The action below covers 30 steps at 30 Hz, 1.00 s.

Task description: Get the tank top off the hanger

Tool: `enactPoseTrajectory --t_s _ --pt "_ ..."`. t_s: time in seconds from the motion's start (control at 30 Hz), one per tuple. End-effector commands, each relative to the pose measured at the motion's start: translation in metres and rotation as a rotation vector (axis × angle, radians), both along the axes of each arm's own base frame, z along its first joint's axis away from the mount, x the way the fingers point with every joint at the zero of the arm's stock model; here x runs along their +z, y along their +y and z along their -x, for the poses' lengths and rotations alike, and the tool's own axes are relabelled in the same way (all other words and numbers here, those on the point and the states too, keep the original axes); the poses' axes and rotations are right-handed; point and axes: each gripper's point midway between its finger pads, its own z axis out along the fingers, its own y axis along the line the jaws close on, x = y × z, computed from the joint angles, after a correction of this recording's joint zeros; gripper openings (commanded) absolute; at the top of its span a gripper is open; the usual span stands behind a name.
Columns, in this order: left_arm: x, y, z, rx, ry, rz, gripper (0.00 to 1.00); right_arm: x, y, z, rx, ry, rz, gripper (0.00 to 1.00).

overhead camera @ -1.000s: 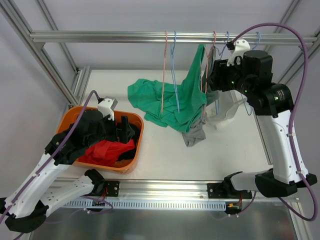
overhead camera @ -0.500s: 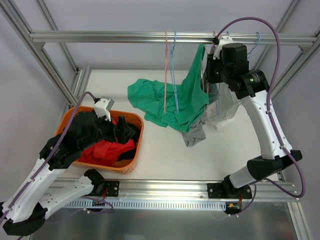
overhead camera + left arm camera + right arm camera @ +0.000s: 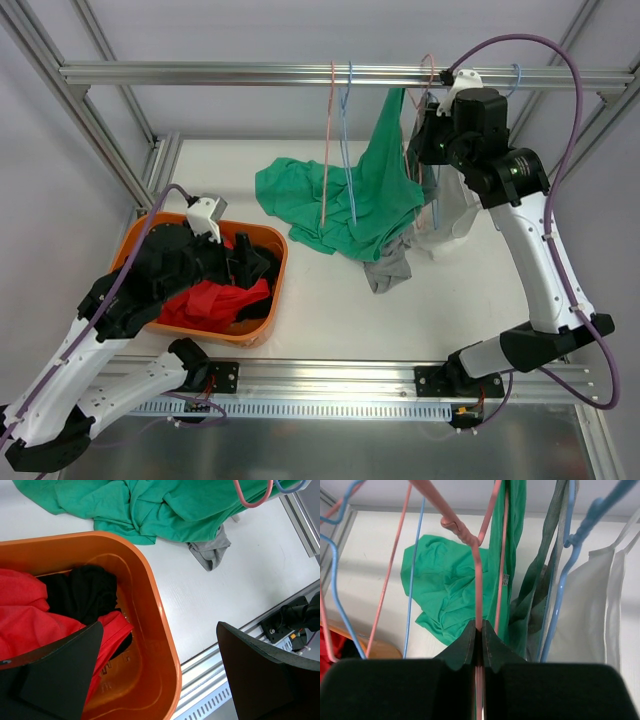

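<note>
- Right gripper (image 3: pixel 479 630): you see it pinched together on the pink hanger (image 3: pixel 476 580) wire, far right.
- Green tank top (image 3: pixel 375 185) hangs there, trailing onto the table (image 3: pixel 330 295).
- Left gripper (image 3: pixel 159 630): spread apart above the orange bin (image 3: pixel 150 595), near left.

— What sort of place is this?
— A robotics lab, a test cell; an aluminium extrusion frame (image 3: pixel 200 73) crosses the top of the picture.
— What else?
— A left arm (image 3: pixel 70 375) and a right arm (image 3: pixel 545 270) bolted along the white surface's (image 3: pixel 330 300) lower edge; a purple cable (image 3: pixel 520 38) loops at upper right.
</note>
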Motion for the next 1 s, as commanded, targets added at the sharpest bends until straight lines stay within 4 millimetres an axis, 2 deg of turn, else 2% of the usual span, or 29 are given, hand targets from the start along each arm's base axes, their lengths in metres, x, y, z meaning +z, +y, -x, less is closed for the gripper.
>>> enactPoseTrajectory --t_s 0.0,0.13,0.2,0.23,0.27,0.3,0.33,0.37,0.4,0.43,0.47,0.5,0.53,0.57,0.6,0.67,0.7,0.77,0.8,0.83,0.87,0.9,0.93,0.97 --pt "0.019 -0.005 0.002 -0.029 -0.046 0.053 0.99 0.075 -0.002 0.016 0.005 -0.204 -0.130 0.00" --pt "0.020 -0.007 0.003 -0.039 -0.041 0.058 0.99 0.088 -0.001 0.032 0.043 -0.231 -0.159 0.00" --pt "0.026 -0.010 0.003 -0.055 -0.047 0.070 0.99 0.082 -0.001 0.038 0.057 -0.219 -0.159 0.00" --pt "0.031 -0.014 0.006 -0.082 -0.054 0.080 0.99 0.086 -0.002 0.051 0.081 -0.231 -0.172 0.00" --pt "0.042 -0.016 0.007 -0.097 -0.072 0.097 0.99 0.085 -0.001 0.058 0.100 -0.229 -0.177 0.00" --pt "0.049 -0.019 0.008 -0.116 -0.090 0.111 0.99 0.072 -0.001 0.062 0.111 -0.201 -0.170 0.00" --pt "0.058 -0.026 0.014 -0.179 -0.112 0.128 0.99 0.076 0.001 0.081 0.166 -0.214 -0.193 0.00" --pt "0.073 -0.031 0.018 -0.224 -0.147 0.155 0.99 0.071 0.001 0.091 0.184 -0.202 -0.194 0.00" --pt "0.088 -0.037 0.020 -0.264 -0.194 0.189 0.99 0.055 0.004 0.098 0.216 -0.161 -0.186 0.00" --pt "0.098 -0.042 0.023 -0.301 -0.227 0.207 0.99 0.049 0.001 0.107 0.230 -0.149 -0.174 0.00" --pt "0.113 -0.047 0.030 -0.355 -0.258 0.243 0.99 0.045 -0.006 0.126 0.242 -0.139 -0.167 0.00" --pt "0.119 -0.053 0.030 -0.383 -0.271 0.259 0.99 0.030 -0.007 0.134 0.255 -0.108 -0.151 0.00" --pt "0.134 -0.059 0.030 -0.410 -0.317 0.294 0.99 0.024 -0.005 0.146 0.296 -0.094 -0.159 0.00" --pt "0.146 -0.066 0.036 -0.463 -0.336 0.322 0.99 0.022 -0.011 0.167 0.317 -0.098 -0.163 0.00" --pt "0.149 -0.075 0.030 -0.481 -0.329 0.330 0.99 0.017 -0.011 0.179 0.345 -0.091 -0.165 0.00" --pt "0.170 -0.086 0.027 -0.518 -0.379 0.374 0.99 0.001 -0.018 0.199 0.357 -0.055 -0.161 0.00" --pt "0.169 -0.097 0.016 -0.519 -0.368 0.370 0.99 0.006 -0.025 0.219 0.364 -0.094 -0.176 0.00" --pt "0.189 -0.112 0.009 -0.523 -0.434 0.385 0.99 0.000 -0.035 0.242 0.363 -0.081 -0.179 0.00" --pt "0.184 -0.128 -0.002 -0.521 -0.427 0.362 0.99 0.003 -0.042 0.257 0.365 -0.106 -0.185 0.00" --pt "0.199 -0.143 0.009 -0.569 -0.486 0.356 0.98 0.003 -0.049 0.273 0.364 -0.097 -0.183 0.00" --pt "0.191 -0.162 -0.007 -0.533 -0.482 0.308 0.99 0.004 -0.053 0.283 0.368 -0.095 -0.184 0.00" --pt "0.192 -0.173 -0.009 -0.543 -0.510 0.279 0.99 0.006 -0.058 0.294 0.371 -0.105 -0.187 0.00" --pt "0.208 -0.185 0.000 -0.573 -0.534 0.298 0.99 0.006 -0.060 0.301 0.376 -0.095 -0.187 0.00" --pt "0.211 -0.195 -0.001 -0.587 -0.535 0.300 0.99 0.006 -0.064 0.315 0.388 -0.081 -0.188 0.00"
